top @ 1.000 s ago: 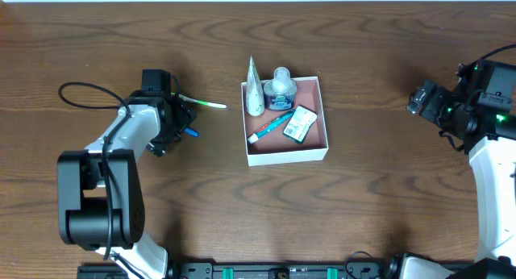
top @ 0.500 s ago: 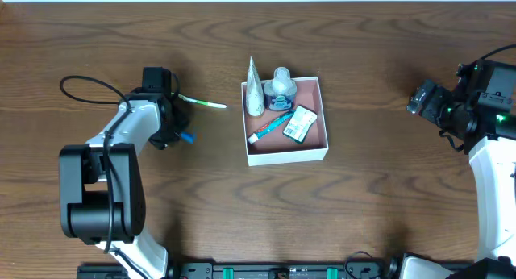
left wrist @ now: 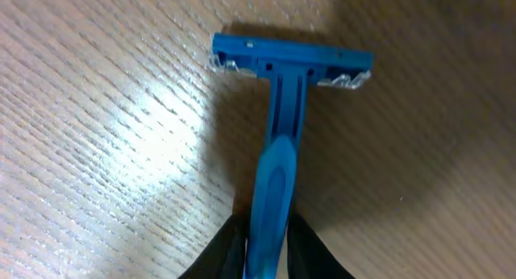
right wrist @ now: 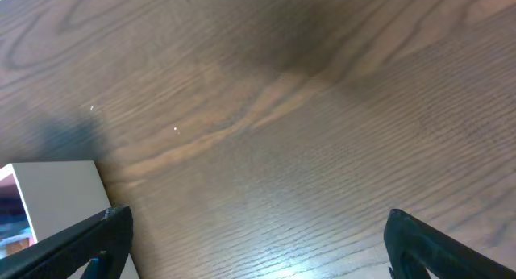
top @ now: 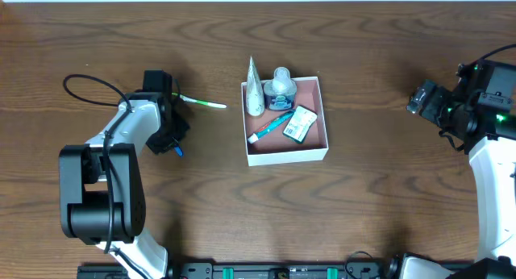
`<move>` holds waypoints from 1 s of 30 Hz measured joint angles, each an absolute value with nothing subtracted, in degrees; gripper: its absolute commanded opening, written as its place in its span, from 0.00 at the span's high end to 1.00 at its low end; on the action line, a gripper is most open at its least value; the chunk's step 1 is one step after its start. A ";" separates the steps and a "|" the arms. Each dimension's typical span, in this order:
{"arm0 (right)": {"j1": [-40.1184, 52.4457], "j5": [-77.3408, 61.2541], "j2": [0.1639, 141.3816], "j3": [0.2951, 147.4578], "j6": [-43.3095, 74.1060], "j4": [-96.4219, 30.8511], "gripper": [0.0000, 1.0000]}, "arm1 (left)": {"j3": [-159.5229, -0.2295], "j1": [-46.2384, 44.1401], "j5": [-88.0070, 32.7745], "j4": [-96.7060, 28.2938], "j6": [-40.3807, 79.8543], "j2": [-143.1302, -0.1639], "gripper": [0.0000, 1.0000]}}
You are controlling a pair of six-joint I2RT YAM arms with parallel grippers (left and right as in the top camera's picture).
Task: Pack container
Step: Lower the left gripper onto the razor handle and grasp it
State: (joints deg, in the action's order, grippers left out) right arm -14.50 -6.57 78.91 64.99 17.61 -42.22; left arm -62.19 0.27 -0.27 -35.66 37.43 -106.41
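Observation:
The container [top: 321,97], a white-walled square box with a pinkish inside, sits mid-table; one white corner of the container [right wrist: 56,200] also shows in the right wrist view. Inside lie a white tube [top: 255,92], a small clear bottle [top: 280,87], a blue tube [top: 270,127] and a green-white packet [top: 300,123]. Left of it, my left gripper [top: 172,139] [left wrist: 264,235] is shut on the handle of a blue razor [left wrist: 278,118] [top: 178,151], whose head lies on the wood. My right gripper [top: 419,97] [right wrist: 258,239] stands open over bare table at the far right.
A green-and-white toothbrush [top: 201,103] lies on the table between the left arm and the container. A black cable [top: 85,79] loops beside the left arm. The table's far edge runs along the top of the overhead view.
The left gripper's jaws have closed onto the razor's handle, and the wrist has turned, swinging the razor's blue end down and to the left. The right arm has not moved.

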 measured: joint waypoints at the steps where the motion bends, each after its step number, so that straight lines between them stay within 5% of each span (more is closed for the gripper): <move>1: -14.50 -6.57 78.91 64.99 17.61 -42.24 0.01 | -62.22 0.27 -0.60 -35.77 37.08 -106.41 0.82; 9: -14.50 -6.57 78.91 64.99 17.61 -42.24 0.01 | -64.38 0.30 -5.74 -40.27 30.57 -104.97 0.85; 18: -14.50 -6.59 78.91 64.99 17.61 -42.22 0.01 | -71.24 0.32 -7.33 -44.95 23.46 -86.78 0.94; 25: -14.50 -6.59 78.91 64.99 17.61 -42.22 0.01 | -71.61 0.32 -4.08 -47.24 23.29 -80.27 0.69; 30: -14.50 -6.59 78.91 64.99 17.61 -42.24 0.01 | -71.61 0.32 -2.98 -48.58 25.04 -85.08 0.68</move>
State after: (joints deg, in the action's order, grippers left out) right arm -14.50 -6.59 78.91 64.99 17.61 -42.24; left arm -71.61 0.32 -2.98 -48.58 25.04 -85.08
